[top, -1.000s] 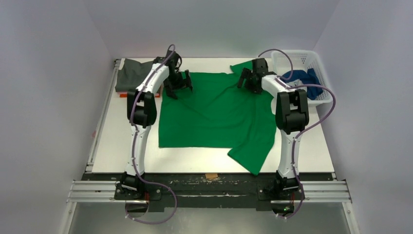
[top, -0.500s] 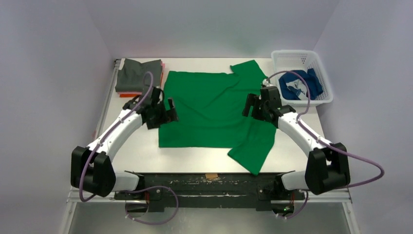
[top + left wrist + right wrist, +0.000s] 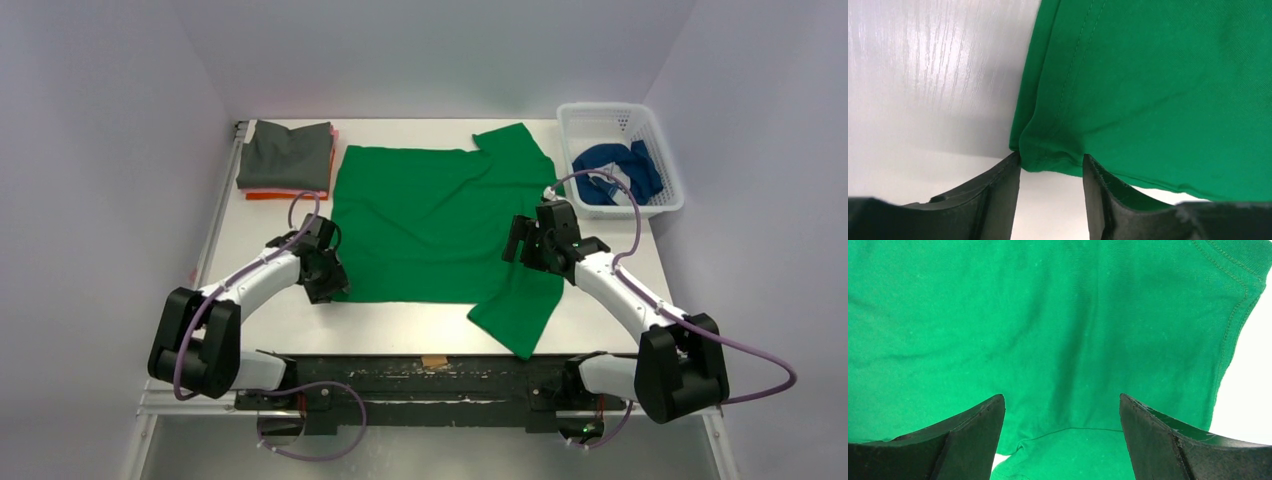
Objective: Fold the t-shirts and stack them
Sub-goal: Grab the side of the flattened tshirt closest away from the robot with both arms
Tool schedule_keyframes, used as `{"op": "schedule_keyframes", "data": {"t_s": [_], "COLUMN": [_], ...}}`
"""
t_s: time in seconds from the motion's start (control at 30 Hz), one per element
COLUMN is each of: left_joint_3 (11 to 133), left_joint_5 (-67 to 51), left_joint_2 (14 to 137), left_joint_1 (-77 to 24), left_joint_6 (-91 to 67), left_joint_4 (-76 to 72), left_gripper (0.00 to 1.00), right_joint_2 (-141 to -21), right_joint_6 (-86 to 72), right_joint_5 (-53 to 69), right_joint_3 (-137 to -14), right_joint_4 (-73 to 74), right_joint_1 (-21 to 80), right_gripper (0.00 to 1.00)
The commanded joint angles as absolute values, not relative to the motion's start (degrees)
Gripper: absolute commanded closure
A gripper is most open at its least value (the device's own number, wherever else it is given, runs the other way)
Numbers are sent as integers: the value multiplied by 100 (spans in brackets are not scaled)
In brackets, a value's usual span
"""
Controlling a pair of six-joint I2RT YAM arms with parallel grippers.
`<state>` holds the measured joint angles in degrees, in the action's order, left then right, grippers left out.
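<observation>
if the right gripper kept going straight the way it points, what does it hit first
The green t-shirt: the right gripper points with open jaws at its flat cloth, and nothing lies between. How near the cloth is, the wrist view does not settle.

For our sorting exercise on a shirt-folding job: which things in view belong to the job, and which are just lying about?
Job: bright green cloth t-shirt; folded dark grey t-shirt; orange cloth beneath it; crumpled blue t-shirt.
Lying about: white plastic lattice basket; small tan scrap.

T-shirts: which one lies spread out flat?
The green shirt; the grey one lies folded, the blue one bunched in the basket.
</observation>
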<state>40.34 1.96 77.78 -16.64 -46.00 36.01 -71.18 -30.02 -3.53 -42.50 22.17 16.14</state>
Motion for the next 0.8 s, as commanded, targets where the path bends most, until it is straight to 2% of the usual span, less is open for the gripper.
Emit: {"op": "schedule_keyframes", "data": {"t_s": [0.0,0.17,0.2,0.27,0.6,0.77], "left_joint_3": [4179,4184,4228,4341,4373,4141], "left_joint_5": [338,464,515,519,701,559], "left_joint_2": [7881,7878,7917,8038,8006,7589], "left_joint_1": [-1715,-1740,-1740,-1740,-1740,-1740], "left_joint_6": [-4820,-4824,-4818,-4777,-4448,-4240], "left_joint_4": [3371,3413,3420,3456,3302,2935], "left_gripper": [57,71,76,99,100,100], "right_joint_2": [-7058,-7096,-7105,-7081,-6483,-6196], "right_joint_6": [-3068,-3076,-3072,-3063,-3118,-3218], "right_joint_5": [-512,-498,-482,-483,-711,-847], "right_joint_3": [-4307,-4272,-4271,-4267,-4140,-4127], "right_joint_4": [2121,2084,2090,2112,2988,4075], "right_joint_1": [1652,1661,1661,1661,1965,2936], "right_gripper": [17,18,17,18,19,20]}}
